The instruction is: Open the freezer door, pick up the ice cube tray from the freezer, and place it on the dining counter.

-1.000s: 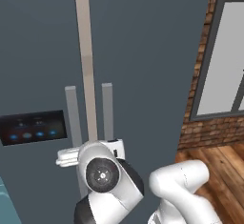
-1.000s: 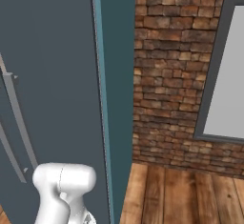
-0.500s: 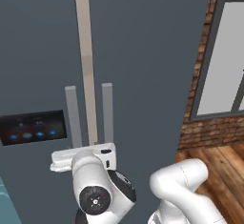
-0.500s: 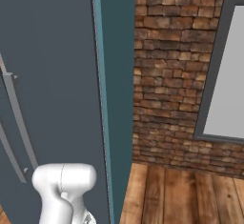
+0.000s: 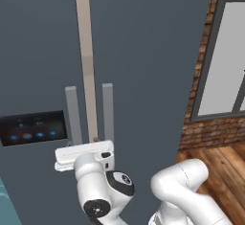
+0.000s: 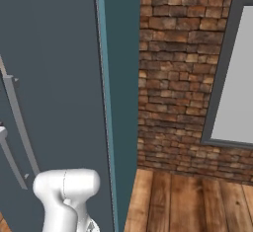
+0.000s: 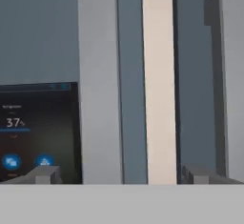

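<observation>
Writing: "37%" is read in white on the black control panel [image 7: 38, 130] in the hand view, with two round blue-lit icons below it; smaller lettering above is too blurred to read. The panel is also seen in the left base view.

Freezer door [image 5: 43, 66]: slate-grey, shut, long axis vertical. Its bar handle [image 7: 97, 80] runs upright, standing between the two fingertips and nearer the left one. A pale beige strip [image 7: 159, 75] runs parallel beside it, also between the tips. The second door's handle [image 7: 231, 75] lies beyond the right tip.

Fingers [image 7: 119, 175]: spread wide apart, nothing held; tips level, pointed straight at the door front. Contact with the handle cannot be told.

Arm pose: the forearm is raised from the lower right of the left base view, the wrist bent forward, with the white hand [image 5: 85, 155] held horizontal across the middle of both handles.
</observation>
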Tool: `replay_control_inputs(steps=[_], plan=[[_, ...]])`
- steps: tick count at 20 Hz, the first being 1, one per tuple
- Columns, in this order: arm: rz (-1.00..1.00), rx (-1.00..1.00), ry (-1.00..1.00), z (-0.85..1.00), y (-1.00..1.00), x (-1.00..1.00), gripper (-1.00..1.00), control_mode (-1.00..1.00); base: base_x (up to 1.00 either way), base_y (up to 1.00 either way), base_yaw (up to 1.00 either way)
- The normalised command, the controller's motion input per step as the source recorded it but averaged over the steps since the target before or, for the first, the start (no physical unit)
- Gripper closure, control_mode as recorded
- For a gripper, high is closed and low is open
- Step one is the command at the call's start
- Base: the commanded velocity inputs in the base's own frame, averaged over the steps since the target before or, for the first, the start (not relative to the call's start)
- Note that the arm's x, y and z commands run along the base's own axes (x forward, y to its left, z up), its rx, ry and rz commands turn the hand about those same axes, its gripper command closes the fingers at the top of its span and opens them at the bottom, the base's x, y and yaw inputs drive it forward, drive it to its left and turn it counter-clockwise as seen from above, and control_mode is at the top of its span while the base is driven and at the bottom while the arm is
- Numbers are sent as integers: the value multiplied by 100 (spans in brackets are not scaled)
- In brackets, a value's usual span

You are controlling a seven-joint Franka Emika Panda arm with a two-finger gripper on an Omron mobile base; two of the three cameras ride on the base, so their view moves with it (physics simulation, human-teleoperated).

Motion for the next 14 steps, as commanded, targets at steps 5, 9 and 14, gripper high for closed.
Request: replay_control_inputs(steps=[5,9,14], plan=[[0,0,-10,-6,24,26,-100,-100,0,0,0],[0,0,-3,0,36,4,-100,-100,0,0,0],[0,0,0,0,17,5,-100,-100,0,0,0]])
